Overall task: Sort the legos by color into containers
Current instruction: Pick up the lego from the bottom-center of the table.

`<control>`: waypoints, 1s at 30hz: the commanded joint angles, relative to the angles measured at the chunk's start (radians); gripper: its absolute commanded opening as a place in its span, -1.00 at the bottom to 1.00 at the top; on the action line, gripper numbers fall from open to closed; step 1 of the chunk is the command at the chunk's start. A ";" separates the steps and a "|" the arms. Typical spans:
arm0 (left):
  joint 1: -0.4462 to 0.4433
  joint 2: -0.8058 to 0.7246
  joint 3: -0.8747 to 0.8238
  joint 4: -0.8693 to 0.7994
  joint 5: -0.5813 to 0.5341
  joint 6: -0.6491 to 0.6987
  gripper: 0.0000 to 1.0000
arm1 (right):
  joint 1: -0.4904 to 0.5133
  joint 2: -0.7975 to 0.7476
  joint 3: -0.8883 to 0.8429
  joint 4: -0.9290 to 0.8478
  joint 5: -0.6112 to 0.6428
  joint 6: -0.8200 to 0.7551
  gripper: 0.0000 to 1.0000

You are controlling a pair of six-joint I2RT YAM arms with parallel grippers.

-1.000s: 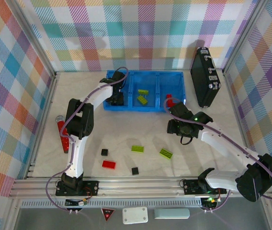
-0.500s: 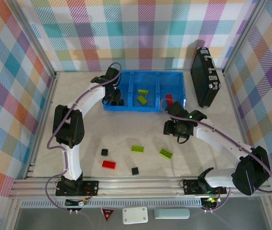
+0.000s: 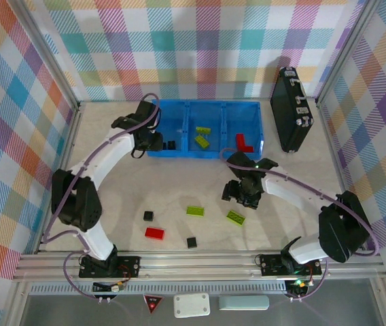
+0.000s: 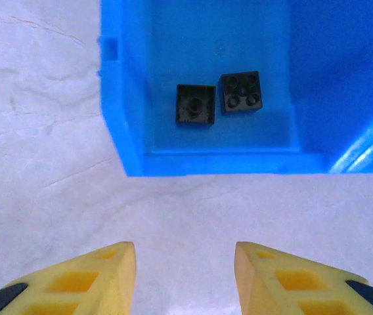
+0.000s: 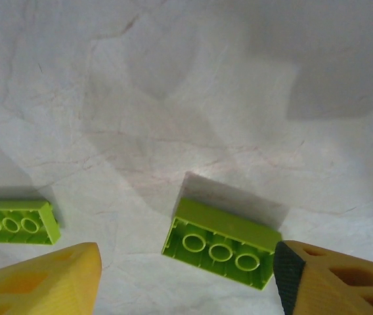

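Here the rectangular lime lego [image 5: 222, 244] lies underside-up near the wide-open right claw [image 5: 185, 254].

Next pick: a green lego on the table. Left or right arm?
Right. The right gripper hovers open over a lime-green brick, centred in its wrist view; the left gripper is away by the blue tray.

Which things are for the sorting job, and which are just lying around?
For the job: green legos, red legos, black legos, blue tray.
Just lying about: black case, white box below the front rail.
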 commanded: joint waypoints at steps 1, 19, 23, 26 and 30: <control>0.007 -0.082 -0.026 -0.073 -0.024 0.031 -0.11 | 0.018 0.004 0.005 -0.036 -0.035 0.111 0.45; 0.012 -0.227 -0.245 0.002 -0.052 0.159 -0.09 | 0.022 0.010 -0.113 -0.002 -0.124 0.305 0.74; 0.012 -0.234 -0.276 0.038 -0.015 0.180 -0.09 | 0.021 0.069 -0.087 -0.001 -0.132 0.285 0.76; 0.013 -0.231 -0.283 0.047 0.000 0.182 -0.09 | 0.021 0.104 -0.073 -0.001 -0.137 0.278 0.75; 0.013 -0.218 -0.278 0.042 0.017 0.184 -0.09 | 0.020 0.114 -0.090 0.030 -0.133 0.290 0.71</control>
